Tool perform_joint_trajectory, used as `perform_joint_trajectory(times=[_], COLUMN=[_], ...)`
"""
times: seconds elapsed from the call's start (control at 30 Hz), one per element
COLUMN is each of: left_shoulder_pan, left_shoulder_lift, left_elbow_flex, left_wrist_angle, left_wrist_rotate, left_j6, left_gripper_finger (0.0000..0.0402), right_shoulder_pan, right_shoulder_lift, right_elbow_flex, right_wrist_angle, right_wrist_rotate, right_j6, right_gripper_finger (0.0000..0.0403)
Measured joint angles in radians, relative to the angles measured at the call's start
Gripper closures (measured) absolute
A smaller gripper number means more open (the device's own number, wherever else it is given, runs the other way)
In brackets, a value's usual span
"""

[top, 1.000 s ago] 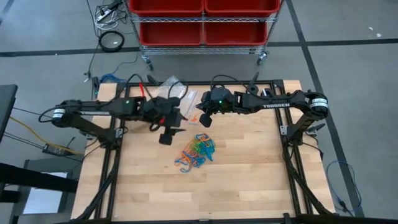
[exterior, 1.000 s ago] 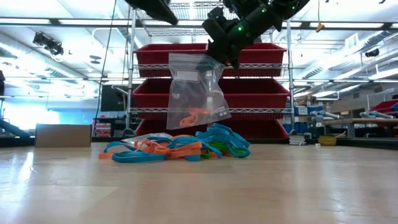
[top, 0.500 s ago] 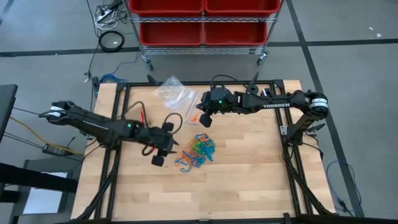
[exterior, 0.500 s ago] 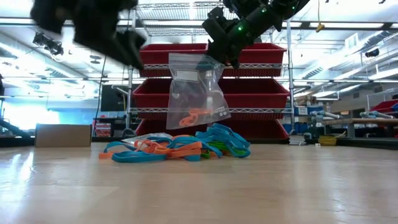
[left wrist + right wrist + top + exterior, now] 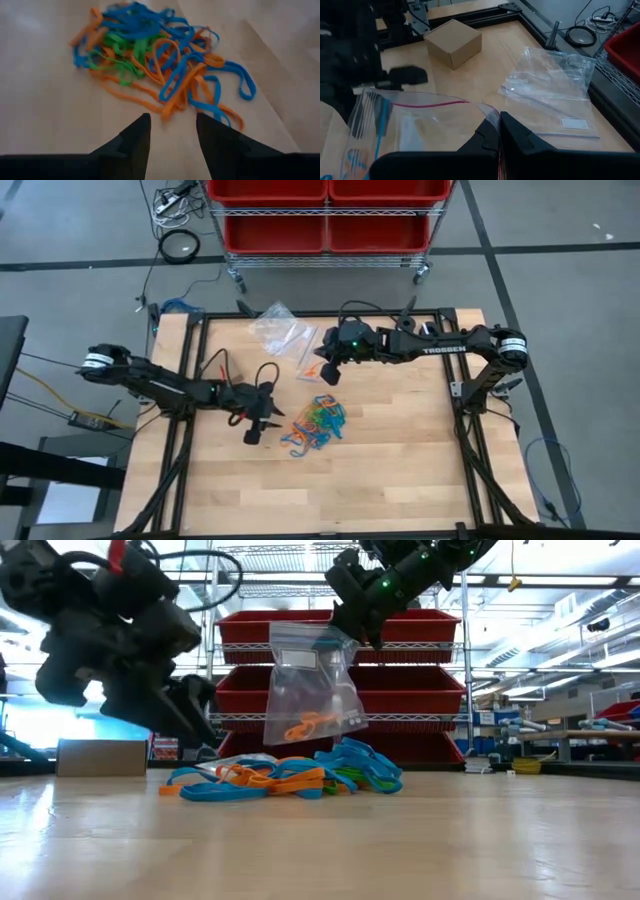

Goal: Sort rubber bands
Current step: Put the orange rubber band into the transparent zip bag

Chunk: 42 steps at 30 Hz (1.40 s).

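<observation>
A tangled pile of orange, blue and green rubber bands (image 5: 318,425) (image 5: 150,60) lies on the wooden table near its middle. My left gripper (image 5: 172,120) (image 5: 272,420) hangs low over the table at the pile's left, open. Its fingertips point at the pile's near edge, and I cannot tell whether they touch a band. My right gripper (image 5: 330,370) (image 5: 352,625) is up above the pile's far side, shut on a clear zip bag (image 5: 310,690). A few orange bands (image 5: 310,727) lie in the bag's bottom. My right gripper pinches the bag's top rim (image 5: 492,116) between its two shut fingers, slanting down from the table's right. The bag's mouth (image 5: 440,103) gapes open beside the fingers. The bag hangs below the gripper, clear of the table and the pile.
Spare clear bags (image 5: 280,330) (image 5: 555,90) lie flat at the table's far edge. A small cardboard box (image 5: 452,42) (image 5: 95,755) sits on the table's left part. A wire rack with red bins (image 5: 325,215) stands beyond the far edge. Bare wood lies toward the near edge.
My left gripper has dropped from high above the table to just over it, moving toward the near edge and tipping toward the pile's left side. The right gripper and its bag have stayed where they were.
</observation>
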State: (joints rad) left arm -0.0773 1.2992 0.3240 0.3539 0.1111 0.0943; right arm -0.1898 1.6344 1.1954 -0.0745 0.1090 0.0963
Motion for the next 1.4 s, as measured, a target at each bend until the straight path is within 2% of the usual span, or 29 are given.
perform_joint_trajectory(times=[0.23,0.4,0.67,0.83,1.07,1.4], left_shoulder_pan=[0.014,0.015,0.035,0.045,0.045,0.045], left_shoulder_lift=[0.154,0.218,0.222,0.222,0.223,0.318], left_elbow_flex=[0.028,0.031,0.043,0.042,0.042,0.083], left_wrist_angle=[0.08,0.116,0.138,0.143,0.151,0.163], left_wrist_rotate=[0.045,-0.001,0.008,0.048,0.051,0.052], left_j6=[0.008,0.007,0.009,0.008,0.009,0.009], left_gripper_finger=[0.0252,0.0275,0.0301,0.0303,0.0303,0.0303], right_shoulder_pan=[0.0,0.0,0.0,0.0,0.0,0.0], right_shoulder_lift=[0.0,0.0,0.0,0.0,0.0,0.0], right_elbow_flex=[0.0,0.0,0.0,0.0,0.0,0.0], right_wrist_angle=[0.001,-0.003,-0.007,-0.005,-0.002,0.002], right_wrist_rotate=[0.0,-0.001,-0.004,-0.004,-0.004,-0.004], right_j6=[0.004,0.005,0.004,0.004,0.004,0.005], right_gripper_finger=[0.0403,0.0403,0.0403,0.0403,0.0403,0.0403])
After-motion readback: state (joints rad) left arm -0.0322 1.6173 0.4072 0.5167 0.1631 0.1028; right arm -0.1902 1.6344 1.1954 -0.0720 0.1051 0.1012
